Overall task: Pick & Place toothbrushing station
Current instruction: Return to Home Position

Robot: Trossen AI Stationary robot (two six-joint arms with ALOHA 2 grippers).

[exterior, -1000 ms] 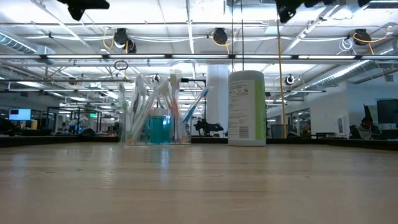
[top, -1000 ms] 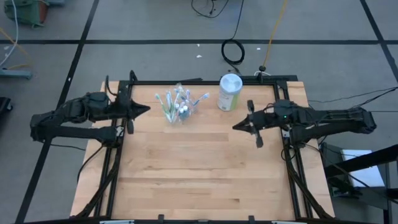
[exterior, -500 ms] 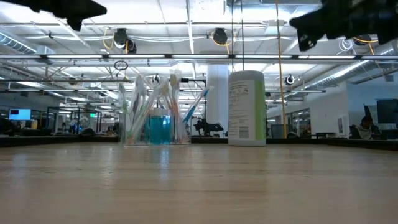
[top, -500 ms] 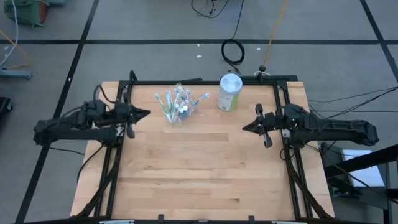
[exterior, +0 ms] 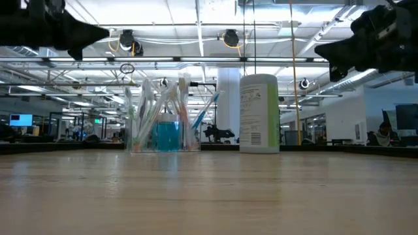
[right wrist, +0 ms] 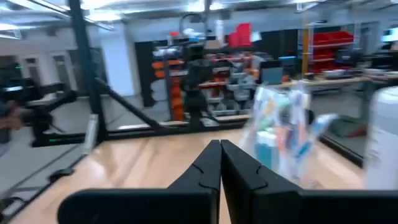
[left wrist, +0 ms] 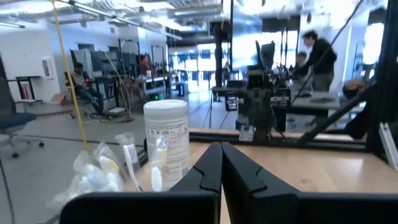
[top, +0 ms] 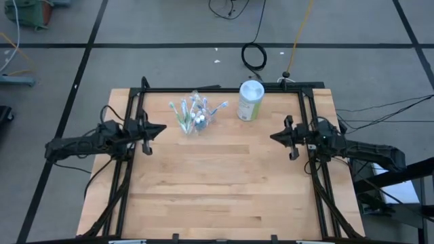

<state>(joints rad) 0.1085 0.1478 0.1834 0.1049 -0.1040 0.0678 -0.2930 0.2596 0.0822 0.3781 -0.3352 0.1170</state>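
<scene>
Clear plastic cup of toothbrushes (top: pixel 195 115) stood near the far edge of the counter (top: pixel 224 183), beside a pale-green canister (top: pixel 250 100). At opposite sides the left hand (top: pixel 160 128) and right hand (top: pixel 273 137) hovered, both pinched closed and empty.

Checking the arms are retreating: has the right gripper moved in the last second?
Yes. The right gripper has drawn back rightward, away from the canister.

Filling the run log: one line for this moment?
cup: brushes in | left gripper: shut, empty | right gripper: shut, empty | canister: upright
</scene>
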